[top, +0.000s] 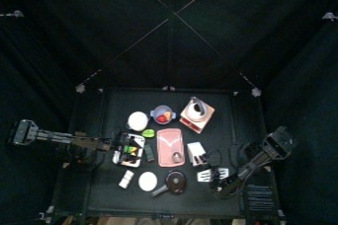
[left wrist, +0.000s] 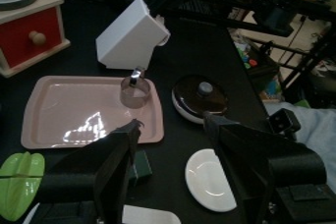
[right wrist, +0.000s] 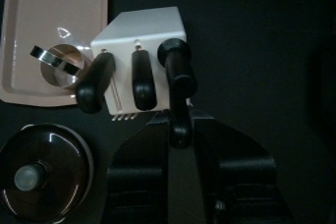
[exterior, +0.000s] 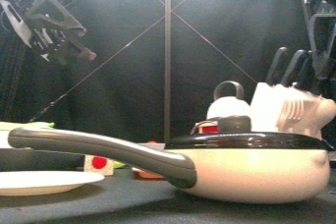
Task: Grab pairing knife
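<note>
1. The right gripper (right wrist: pixel 178 135) sits at the butt end of one black handle. The handle runs straight in between its fingers (right wrist: pixel 217 154). Whether they are clamped on it or just short of it cannot be told.
2. That handle belongs to the paring knife (right wrist: pixel 175 71), which is seated in the knife block (right wrist: pixel 138 27) in the outermost of three slots.
3. The knife's long axis runs in line with the right gripper. Its handle points out of the block's slotted face towards the gripper, and its blade points into the block and is hidden.
4. Two other black handles (right wrist: pixel 141 81) lie side by side with it in the same block, parallel to it and pointing the same way.
5. In the front view the block (exterior: pixel 282 110) stands on the right, and its handles rise tilted above it.
6. A pink tray (right wrist: pixel 46 31) lies just beside the block, with a small metal piece (right wrist: pixel 63 56) on it.
7. A lidded pan (right wrist: pixel 39 169) sits near the handle ends, off to the block's tray side.
8. The left gripper (left wrist: pixel 171 128) hangs on the far side of the tray from the block. Its fingers are spread wide and hold nothing.
</note>
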Available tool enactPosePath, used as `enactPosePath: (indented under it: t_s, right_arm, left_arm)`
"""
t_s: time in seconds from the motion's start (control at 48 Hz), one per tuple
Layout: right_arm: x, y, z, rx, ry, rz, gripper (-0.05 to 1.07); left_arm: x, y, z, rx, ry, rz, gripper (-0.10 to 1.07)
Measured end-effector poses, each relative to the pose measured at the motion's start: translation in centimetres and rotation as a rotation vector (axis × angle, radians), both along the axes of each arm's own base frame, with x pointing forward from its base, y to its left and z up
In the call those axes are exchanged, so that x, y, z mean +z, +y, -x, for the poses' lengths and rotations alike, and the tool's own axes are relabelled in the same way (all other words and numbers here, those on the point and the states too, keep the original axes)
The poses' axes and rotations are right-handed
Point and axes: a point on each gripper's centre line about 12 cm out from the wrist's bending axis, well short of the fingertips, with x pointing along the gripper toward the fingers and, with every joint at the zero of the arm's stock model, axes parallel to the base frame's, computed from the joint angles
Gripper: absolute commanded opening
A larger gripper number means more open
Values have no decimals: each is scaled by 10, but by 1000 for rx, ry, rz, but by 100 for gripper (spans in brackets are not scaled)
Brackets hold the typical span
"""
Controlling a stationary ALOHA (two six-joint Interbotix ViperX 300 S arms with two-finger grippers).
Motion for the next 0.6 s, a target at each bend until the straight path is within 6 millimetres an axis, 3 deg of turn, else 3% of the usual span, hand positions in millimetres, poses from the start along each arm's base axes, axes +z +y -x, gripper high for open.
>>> enactPosePath:
  t_s: [0.604]
  right_arm:
    - [-2, -2, 0, 0, 4, 6, 46]
  left_arm:
    - [1, 0, 0, -2, -2, 0, 91]
